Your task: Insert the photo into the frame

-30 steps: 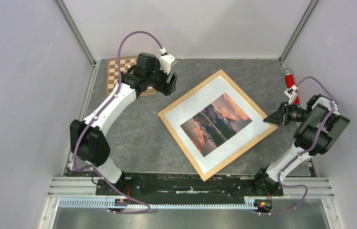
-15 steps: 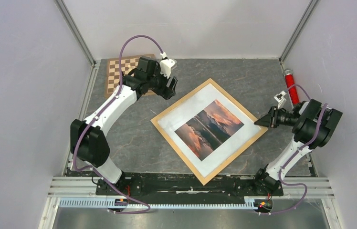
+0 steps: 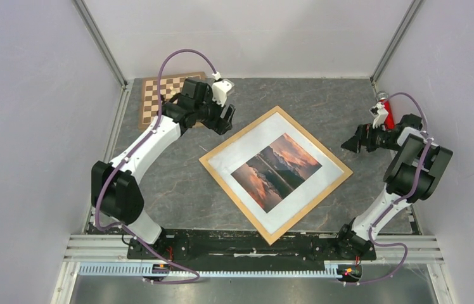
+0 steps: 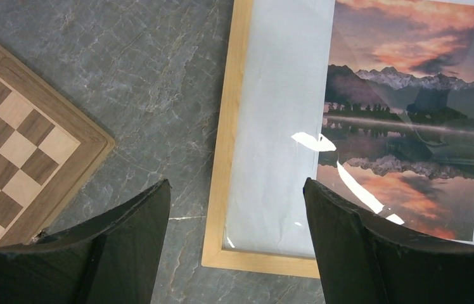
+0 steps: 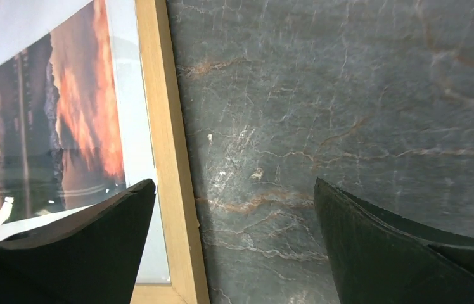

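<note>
The frame (image 3: 313, 206), light wood with a narrow border, lies flat mid-table, turned like a diamond. Inside it the photo (image 3: 277, 163) of a sunset mountain lake sits on a white mat (image 3: 244, 147). My left gripper (image 3: 225, 117) hovers open above the frame's far-left edge. In the left wrist view the open left gripper (image 4: 236, 183) straddles the frame's wooden corner (image 4: 225, 158), with the photo (image 4: 405, 114) to the right. My right gripper (image 3: 352, 142) is open just off the frame's right corner. In the right wrist view that gripper (image 5: 234, 182) holds nothing, the frame border (image 5: 171, 177) and the photo (image 5: 51, 126) to the left.
A checkered wooden chessboard (image 3: 158, 95) lies at the far left corner, partly under my left arm, and shows at the left (image 4: 12, 152) in the left wrist view. A red cylinder (image 3: 383, 101) lies by the right wall behind my right wrist. Walls close in the table.
My right gripper opened, let go of the frame's right corner and drew back toward the far right. The frame slid left first and now lies still. The left arm barely moved.
</note>
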